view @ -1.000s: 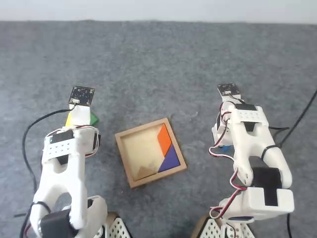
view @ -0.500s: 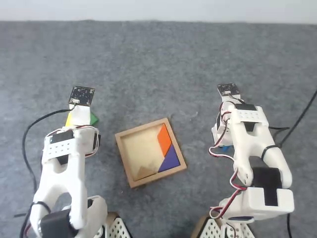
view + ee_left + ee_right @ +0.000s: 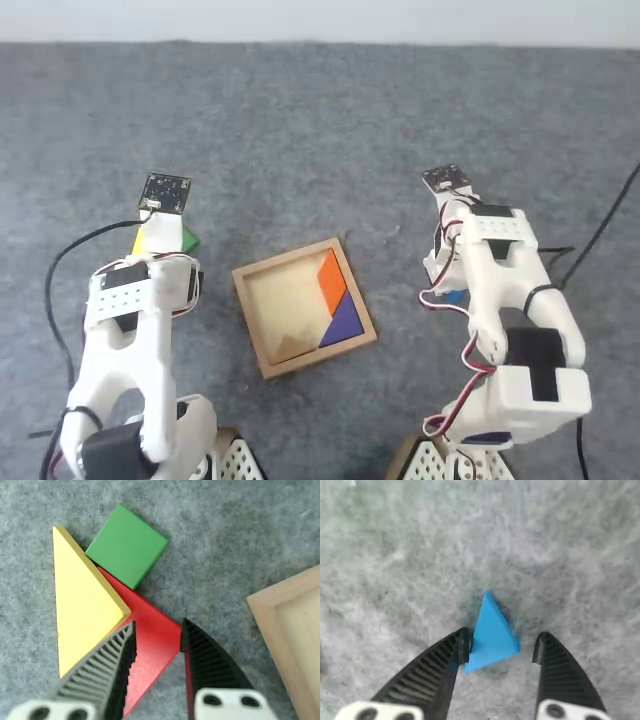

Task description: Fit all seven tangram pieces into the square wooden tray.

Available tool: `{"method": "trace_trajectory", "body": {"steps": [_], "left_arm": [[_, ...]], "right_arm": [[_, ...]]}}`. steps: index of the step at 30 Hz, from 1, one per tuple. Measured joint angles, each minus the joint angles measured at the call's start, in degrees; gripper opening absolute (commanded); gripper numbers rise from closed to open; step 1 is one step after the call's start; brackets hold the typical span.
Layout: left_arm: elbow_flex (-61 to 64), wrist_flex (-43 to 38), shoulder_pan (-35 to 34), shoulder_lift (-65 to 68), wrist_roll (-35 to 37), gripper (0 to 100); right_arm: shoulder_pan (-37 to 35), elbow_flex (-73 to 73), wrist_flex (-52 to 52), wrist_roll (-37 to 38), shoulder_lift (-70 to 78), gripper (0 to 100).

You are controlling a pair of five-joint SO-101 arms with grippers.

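The square wooden tray (image 3: pixel 254 328) lies between the arms, with an orange piece (image 3: pixel 332 280) and a purple piece (image 3: pixel 345 320) along its right side. In the left wrist view a green square (image 3: pixel 127 545), a yellow triangle (image 3: pixel 80 605) and a red triangle (image 3: pixel 150 655) lie packed together on the carpet. My left gripper (image 3: pixel 157 629) stands open over the red triangle's corner. My right gripper (image 3: pixel 502 639) is open around a small blue triangle (image 3: pixel 492 635), and one finger touches its edge.
Grey carpet covers the table. A corner of the tray (image 3: pixel 285 625) shows close to the left gripper. The left arm (image 3: pixel 130 300) covers most of the yellow piece (image 3: pixel 143 240) and green piece (image 3: pixel 188 240). Cables trail beside both arms.
The right arm has swung slightly to the left in the high view. The left arm and the pieces in the tray have not moved.
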Motion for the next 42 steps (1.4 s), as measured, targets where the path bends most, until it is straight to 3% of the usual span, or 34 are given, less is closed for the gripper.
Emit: {"method": "trace_trajectory", "body": {"steps": [10,22,27,42], "left_arm": [[0.0,0.0,0.0,0.0,-1.6,15],[0.0,0.0,0.0,0.0,-1.7,15],[0.0,0.0,0.0,0.0,-1.7,15],[0.0,0.0,0.0,0.0,-1.7,15]], "right_arm": [[0.3,-1.7,0.7,0.0,1.0,20.8],[0.0,-1.7,0.7,5.5,1.0,20.6],[0.0,-1.7,0.7,5.5,1.0,13.6],[0.1,-1.7,0.4,5.8,1.0,12.1]]}}
